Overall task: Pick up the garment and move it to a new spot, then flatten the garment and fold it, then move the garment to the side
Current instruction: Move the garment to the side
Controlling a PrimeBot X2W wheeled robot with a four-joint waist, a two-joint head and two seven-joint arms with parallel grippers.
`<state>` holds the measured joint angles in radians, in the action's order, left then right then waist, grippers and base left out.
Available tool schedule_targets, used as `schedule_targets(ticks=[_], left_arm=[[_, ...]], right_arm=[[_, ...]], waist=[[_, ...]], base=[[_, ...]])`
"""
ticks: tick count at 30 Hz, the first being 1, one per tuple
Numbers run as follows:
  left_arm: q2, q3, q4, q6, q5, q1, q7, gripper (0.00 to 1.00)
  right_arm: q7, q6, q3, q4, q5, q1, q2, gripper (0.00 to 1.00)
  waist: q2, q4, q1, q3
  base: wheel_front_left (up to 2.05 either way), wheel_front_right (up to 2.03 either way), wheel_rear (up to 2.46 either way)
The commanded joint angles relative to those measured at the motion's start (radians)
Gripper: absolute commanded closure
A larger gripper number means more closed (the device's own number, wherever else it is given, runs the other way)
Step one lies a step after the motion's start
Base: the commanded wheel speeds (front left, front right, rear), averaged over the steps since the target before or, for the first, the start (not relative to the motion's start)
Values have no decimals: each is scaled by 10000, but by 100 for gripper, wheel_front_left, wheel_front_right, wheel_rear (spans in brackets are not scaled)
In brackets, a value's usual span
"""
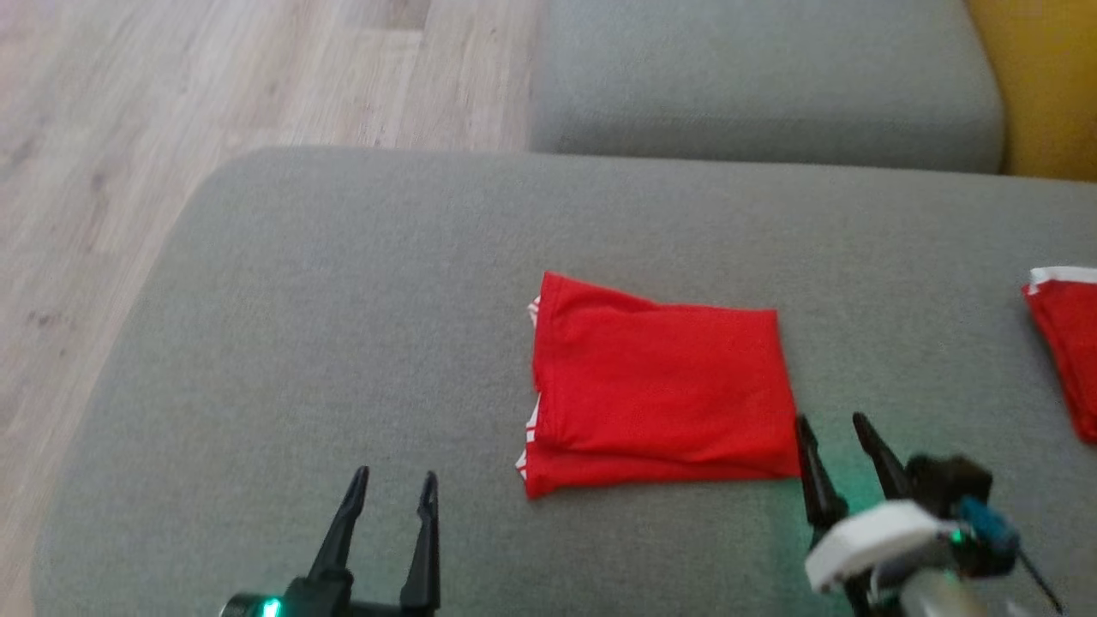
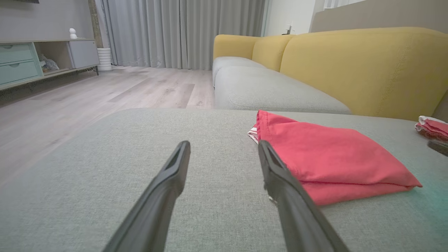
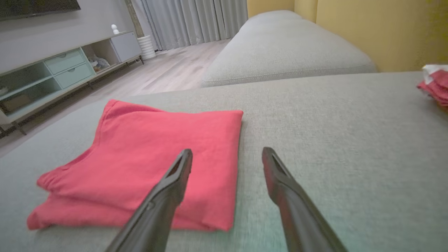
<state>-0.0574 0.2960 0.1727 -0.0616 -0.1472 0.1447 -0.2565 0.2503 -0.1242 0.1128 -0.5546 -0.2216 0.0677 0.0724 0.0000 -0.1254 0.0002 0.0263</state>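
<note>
Left pincer (image 1: 394, 474): jaws wide, holding nothing; over the near edge of the grey sofa seat (image 1: 300, 343), left of the garment and apart from it.
Left pincer, own wrist view (image 2: 223, 142): both fingers low over bare grey fabric; the garment's left edge sits just past the right finger.
Right pincer (image 1: 830, 419): jaws wide, holding nothing; just beside the garment's near right corner.
Right pincer, own wrist view (image 3: 227, 149): left finger lies across the garment's near edge in the picture, right finger over bare seat; contact cannot be told.
Red garment (image 1: 660, 386): folded into a rough rectangle, flat, about mid-seat, between the two pincers; white trim shows along its left edge.
Garment layers (image 3: 147, 161): at least two, stacked; upper layer set slightly back from the lower at the near edge.
Second red cloth (image 1: 1067, 343): at the seat's right edge, white band on top, well apart from the folded garment.
Beyond far edge: another grey seat cushion (image 1: 763, 77), yellow backrest (image 2: 360, 66).
Left of seat: pale wood floor (image 1: 171, 103).
</note>
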Motion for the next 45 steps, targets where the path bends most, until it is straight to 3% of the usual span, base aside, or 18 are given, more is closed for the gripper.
schedule_targets(ticks=[1,6,12,13,14,15,20,23,33,40,45], left_arm=[[72,-166,-321,-6,-32,-573,-53,0],[72,101,-339,38,33,-998,-53,0],[72,235,-204,59,-82,-1451,-53,0],[72,260,-194,59,-97,-1522,-53,0],[72,277,-185,50,-103,-1583,-53,0],[72,281,-184,35,-110,-1645,-53,0],[72,244,-262,-38,-110,-1811,-53,0],[72,197,-285,-27,-91,-1824,-53,0],[72,212,-420,65,94,-2277,-53,0],[72,223,-532,162,335,-2811,-53,0],[72,70,-569,263,442,-2997,-53,0]], right_arm=[[-14,-65,215,-134,-238,643,99,0],[-602,-65,163,-1976,-509,2311,191,0],[-511,-65,93,-3847,373,3594,282,0],[-503,-65,114,-4123,452,3723,222,9],[-500,-65,159,-4372,488,3835,154,60],[-491,-65,237,-4579,500,3941,87,100],[-228,-65,554,-4970,325,4380,-29,100],[-45,-65,648,-4836,424,4629,332,100],[101,-65,663,-3714,1161,5273,2630,100],[54,-65,-492,-2507,1915,5628,4463,100],[-454,-65,-1716,-1545,2515,5531,5432,100]], waist=[[0,-206,-2,-243],[0,-509,-2,-888],[0,-558,-2,-1343],[0,-542,-2,-1372],[0,-511,-2,-1398],[0,-463,-2,-1434],[0,-43,-2,-1602],[0,372,-2,-1758],[0,1550,-2,-2571],[0,1817,-2,-3370],[0,1881,-2,-3656]], base=[[0,0,0],[0,0,0],[0,0,0],[0,0,0],[0,0,0],[0,0,0],[0,0,0],[0,0,0],[0,0,0],[0,0,0],[0,0,0]])
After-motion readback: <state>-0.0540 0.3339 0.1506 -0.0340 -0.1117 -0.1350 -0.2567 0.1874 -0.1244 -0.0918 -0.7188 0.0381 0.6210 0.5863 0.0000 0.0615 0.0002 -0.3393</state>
